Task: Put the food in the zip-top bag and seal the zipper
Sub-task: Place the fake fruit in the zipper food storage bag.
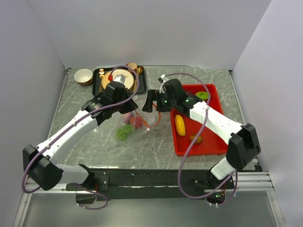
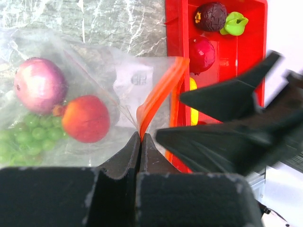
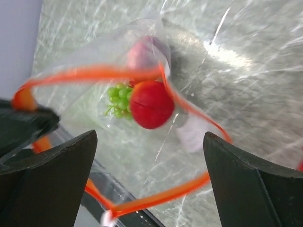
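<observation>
The clear zip-top bag (image 1: pixel 129 126) lies mid-table with its mouth held up and open. My left gripper (image 2: pixel 140 137) is shut on the orange-red zipper (image 2: pixel 158 94) at the mouth's edge. Inside the bag are a pink-purple piece (image 2: pixel 40 85), a red round fruit (image 2: pixel 86 118) and the green grapes (image 2: pixel 28 132). My right gripper (image 3: pixel 149 179) hangs open over the mouth with nothing between its fingers; the red fruit (image 3: pixel 151 104) shows below it, inside the zipper loop (image 3: pixel 94 73). More food sits in the red tray (image 1: pixel 213 144): yellow piece (image 1: pixel 180 125), green (image 1: pixel 202 95), dark purple (image 2: pixel 210 16).
A black tray (image 1: pixel 99 72) holding a cream plate and a cup stands at the back, with a cream bowl (image 1: pixel 84 75) to its left. The red tray (image 2: pixel 173 47) lies close on the right of the bag. White walls close three sides.
</observation>
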`<state>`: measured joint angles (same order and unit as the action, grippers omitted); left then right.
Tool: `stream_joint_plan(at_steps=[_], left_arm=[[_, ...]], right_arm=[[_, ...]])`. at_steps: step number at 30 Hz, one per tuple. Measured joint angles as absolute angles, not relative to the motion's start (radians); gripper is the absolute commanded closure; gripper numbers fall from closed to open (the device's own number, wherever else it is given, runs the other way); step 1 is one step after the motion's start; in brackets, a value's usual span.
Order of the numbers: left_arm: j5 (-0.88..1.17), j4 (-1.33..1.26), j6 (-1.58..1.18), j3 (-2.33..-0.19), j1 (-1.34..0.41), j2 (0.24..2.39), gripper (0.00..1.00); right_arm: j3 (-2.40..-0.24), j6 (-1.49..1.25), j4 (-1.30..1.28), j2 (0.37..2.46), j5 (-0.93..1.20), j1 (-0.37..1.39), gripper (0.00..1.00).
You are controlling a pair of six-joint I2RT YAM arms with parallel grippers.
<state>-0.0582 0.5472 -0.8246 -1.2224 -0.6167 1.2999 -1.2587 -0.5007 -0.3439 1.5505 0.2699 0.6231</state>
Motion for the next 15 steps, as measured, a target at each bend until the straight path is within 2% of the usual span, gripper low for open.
stream_joint_plan(at_steps=[7,12,15], left_arm=[[-0.059,0.55,-0.825,-1.221,-0.617,1.299,0.99],[-0.059,0.551,-0.825,-1.21,-0.617,1.299,0.99],[-0.059,0.55,-0.825,-1.209,-0.617,1.3,0.99]], right_arm=[[-1.195,-0.516,-0.375,1.387,0.104,0.595,0.0],[-1.103,-0.535,-0.416,1.262,0.006,0.479,0.0],[-1.034,-0.525,-0.451,1.213,-0.011,0.355,0.08]])
